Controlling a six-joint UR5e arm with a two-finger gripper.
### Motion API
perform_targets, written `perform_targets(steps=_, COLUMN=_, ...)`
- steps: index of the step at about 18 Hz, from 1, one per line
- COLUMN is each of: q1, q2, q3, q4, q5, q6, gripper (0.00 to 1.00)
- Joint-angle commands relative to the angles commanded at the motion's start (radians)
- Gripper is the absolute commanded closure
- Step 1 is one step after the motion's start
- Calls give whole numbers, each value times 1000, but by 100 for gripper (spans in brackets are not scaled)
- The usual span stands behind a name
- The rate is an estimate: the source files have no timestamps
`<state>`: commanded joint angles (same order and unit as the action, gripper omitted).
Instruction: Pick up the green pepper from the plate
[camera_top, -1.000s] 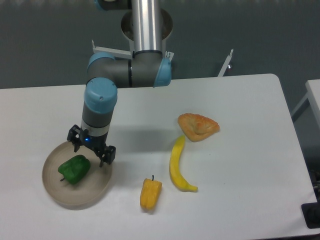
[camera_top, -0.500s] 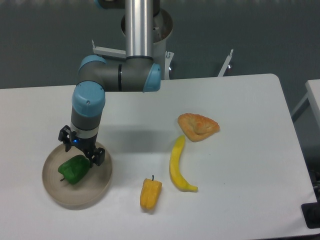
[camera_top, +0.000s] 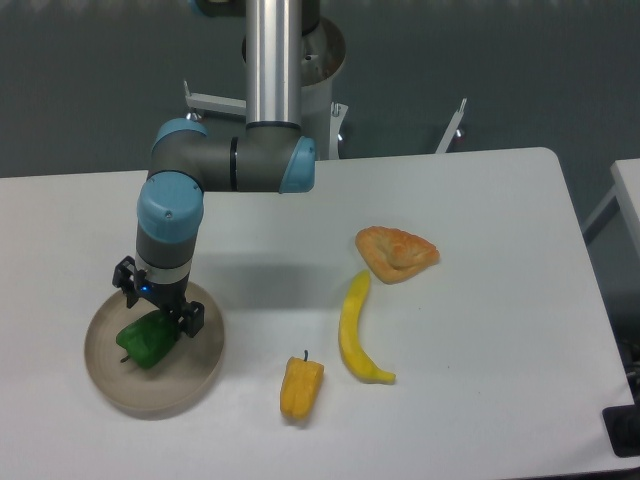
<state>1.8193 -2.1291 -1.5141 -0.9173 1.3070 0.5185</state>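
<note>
The green pepper (camera_top: 145, 342) lies on the left part of the round beige-grey plate (camera_top: 185, 382) at the table's front left. My gripper (camera_top: 158, 310) hangs slightly tilted over the plate, right above the pepper's upper edge. Its fingers are spread apart, one at the plate's back rim and one to the right of the pepper, and they hold nothing. The gripper covers the pepper's top; the stem shows at its left.
A yellow-orange pepper (camera_top: 301, 388) lies right of the plate near the front. A banana (camera_top: 355, 330) lies beyond it, and a pastry (camera_top: 396, 252) sits further back. The arm's base column (camera_top: 273, 60) stands at the table's back edge.
My gripper has moved slightly left, from the plate's right side to more squarely over the green pepper. The pepper and the other objects have not moved.
</note>
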Motion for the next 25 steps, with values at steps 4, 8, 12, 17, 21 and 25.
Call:
perform_targets(steps=4, q1=-3, q2=0, q3=3, q4=12, q5=18, q6=2, gripper=49)
perform_targets(steps=8, q1=-3, q2=0, q3=3, q4=12, q5=18, q6=3, gripper=70)
perform_targets(steps=12, q1=0, q2=8, q3=9, q4=12, q5=18, q6=8, gripper=74)
perform_targets(steps=17, q1=40, q2=41, q3=28, q4=5, q5=49, q6=35, gripper=75)
perform_targets(steps=21, q1=136, q2=71, q3=67, q4=-8, q5=113, q6=162, gripper=75)
perform_targets(steps=25, q1=237, q2=66, q3=101, q4=-9, q5=123, q6=328, gripper=75)
